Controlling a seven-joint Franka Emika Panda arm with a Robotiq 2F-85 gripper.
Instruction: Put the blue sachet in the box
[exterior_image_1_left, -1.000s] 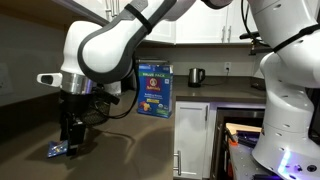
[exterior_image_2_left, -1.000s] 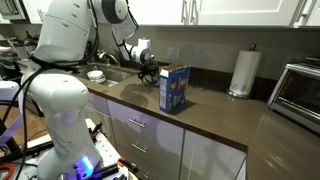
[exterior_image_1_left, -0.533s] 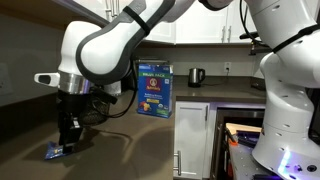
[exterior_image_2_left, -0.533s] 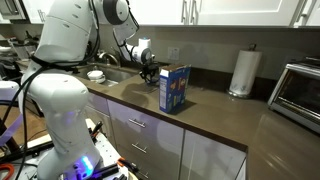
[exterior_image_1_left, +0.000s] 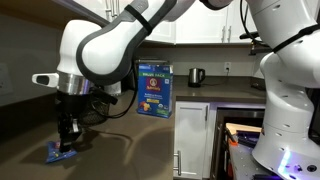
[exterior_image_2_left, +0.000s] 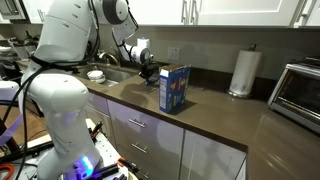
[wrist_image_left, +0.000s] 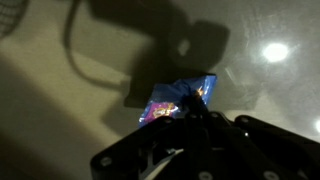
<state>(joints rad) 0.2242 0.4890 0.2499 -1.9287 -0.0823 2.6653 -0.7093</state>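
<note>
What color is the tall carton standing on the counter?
The carton is blue, with a round red logo and yellow print on its front; it shows best in an exterior view.

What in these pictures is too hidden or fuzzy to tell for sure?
1. Whether the end effector has closed on the small flat blue sachet: too small in an exterior view, and its fingers are lost in darkness in the wrist view.
2. The sachet's print: blurred in the wrist view.
3. The sachet in an exterior view: hidden behind the end effector.
4. Whether the tall blue cardboard box is open on top: too small in both exterior views.
</note>
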